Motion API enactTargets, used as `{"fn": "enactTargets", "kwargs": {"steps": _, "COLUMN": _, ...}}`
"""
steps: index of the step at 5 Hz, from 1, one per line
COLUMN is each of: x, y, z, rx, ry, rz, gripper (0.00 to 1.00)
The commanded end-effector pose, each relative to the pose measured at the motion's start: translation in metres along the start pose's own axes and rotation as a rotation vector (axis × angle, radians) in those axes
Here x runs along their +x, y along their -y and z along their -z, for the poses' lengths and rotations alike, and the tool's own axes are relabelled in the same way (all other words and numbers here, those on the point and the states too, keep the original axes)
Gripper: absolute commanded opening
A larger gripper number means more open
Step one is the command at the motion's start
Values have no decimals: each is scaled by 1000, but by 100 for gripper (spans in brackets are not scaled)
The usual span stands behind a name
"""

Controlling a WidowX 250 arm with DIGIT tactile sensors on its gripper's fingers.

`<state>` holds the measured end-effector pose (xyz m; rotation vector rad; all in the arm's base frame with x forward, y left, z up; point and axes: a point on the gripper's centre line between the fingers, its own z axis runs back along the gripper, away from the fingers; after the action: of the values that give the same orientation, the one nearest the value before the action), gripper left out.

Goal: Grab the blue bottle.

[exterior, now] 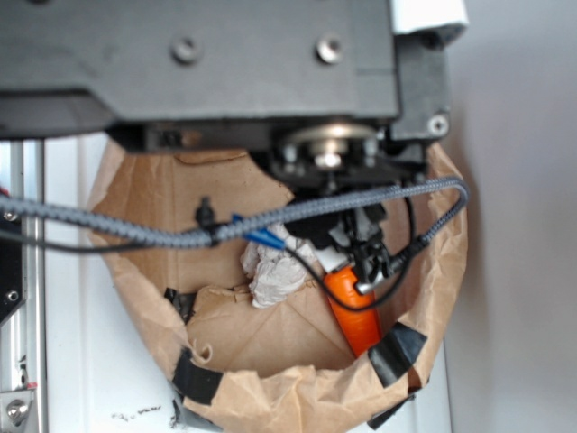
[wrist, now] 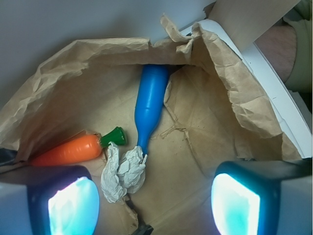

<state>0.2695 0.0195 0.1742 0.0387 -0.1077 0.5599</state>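
Observation:
The blue bottle (wrist: pixel 150 100) lies on the floor of a brown paper bag (wrist: pixel 205 122), wide body toward the far wall, slim neck pointing toward me and touching a crumpled white paper wad (wrist: pixel 123 171). In the exterior view none of the blue bottle (exterior: pixel 262 236) shows under the arm. My gripper (wrist: pixel 154 198) is open and empty, jaws wide apart, above the bag floor. The bottle's neck is ahead of the gap, slightly left. An orange carrot with green top (wrist: pixel 73 150) lies left of the bottle, just beyond my left finger (wrist: pixel 71 203).
The bag's crumpled walls (exterior: pixel 135 298) surround everything, patched with black tape (exterior: pixel 397 352). The carrot (exterior: pixel 353 311) shows in the exterior view at the bag's right. Braided cables (exterior: pixel 135 230) cross over the bag opening. A white edge (wrist: pixel 274 93) runs beyond the bag's right wall.

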Motion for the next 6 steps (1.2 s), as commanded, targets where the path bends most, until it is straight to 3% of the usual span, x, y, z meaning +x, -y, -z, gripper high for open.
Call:
{"fn": "enactTargets", "kwargs": {"steps": 1, "x": 4, "y": -6, "z": -11, "rx": -15, "ry": 38, "rz": -21, "gripper": 100}}
{"fn": "enactTargets", "kwargs": {"steps": 2, "x": 6, "y": -13, "z": 17, "rx": 54, "ry": 14, "rz": -109, "gripper": 100}}
{"fn": "enactTargets", "kwargs": {"steps": 3, "x": 0, "y": -19, "z": 34, "rx": 63, "ry": 39, "rz": -113, "gripper": 100}}
{"fn": "enactTargets", "kwargs": {"steps": 4, "x": 2, "y": -20, "z": 44, "rx": 62, "ry": 77, "rz": -67, "gripper": 100}}
{"fn": "enactTargets", "kwargs": {"steps": 6, "x": 28, "y": -28, "z": 85, "rx": 3, "ry": 137, "rz": 4, "gripper": 100}}
